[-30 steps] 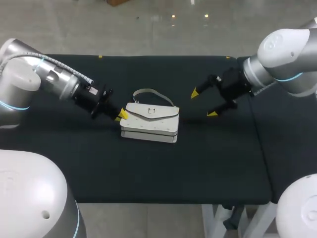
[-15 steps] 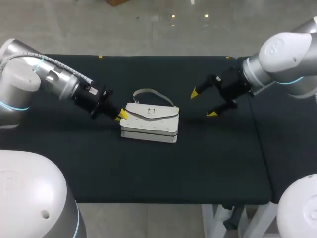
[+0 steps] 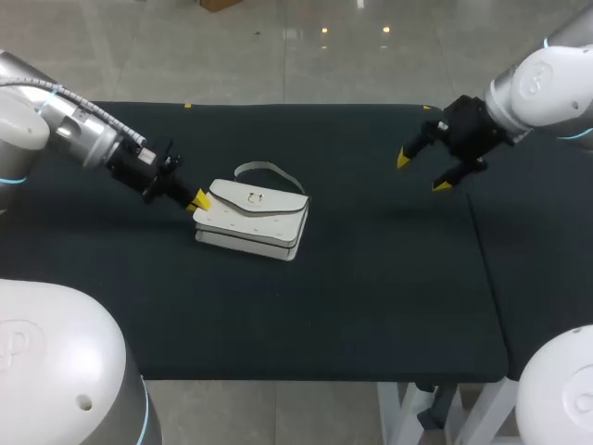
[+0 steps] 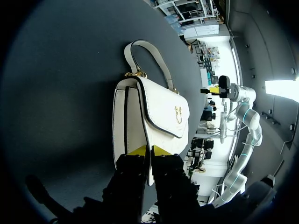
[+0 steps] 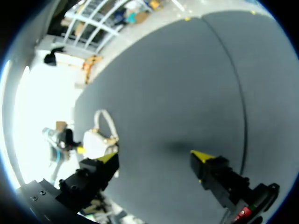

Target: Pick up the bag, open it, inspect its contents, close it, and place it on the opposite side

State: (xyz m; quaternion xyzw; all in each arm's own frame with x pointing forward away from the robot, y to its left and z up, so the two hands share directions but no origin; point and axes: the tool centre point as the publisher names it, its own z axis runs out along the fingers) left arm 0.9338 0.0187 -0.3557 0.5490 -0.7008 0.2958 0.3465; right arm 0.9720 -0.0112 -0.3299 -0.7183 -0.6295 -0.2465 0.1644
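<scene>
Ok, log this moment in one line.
bag: on table, flap closed | left gripper: shut on bag's end | right gripper: open, apart from bag

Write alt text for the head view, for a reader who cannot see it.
A white handbag lies flap-shut on a black table, left of the middle, with the left gripper at its left end, jaws closed on its edge. The right gripper hangs apart over the table's far right, jaws open, holding nothing.

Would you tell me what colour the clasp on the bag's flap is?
Gold clasp, clearest in left wrist view.
</scene>
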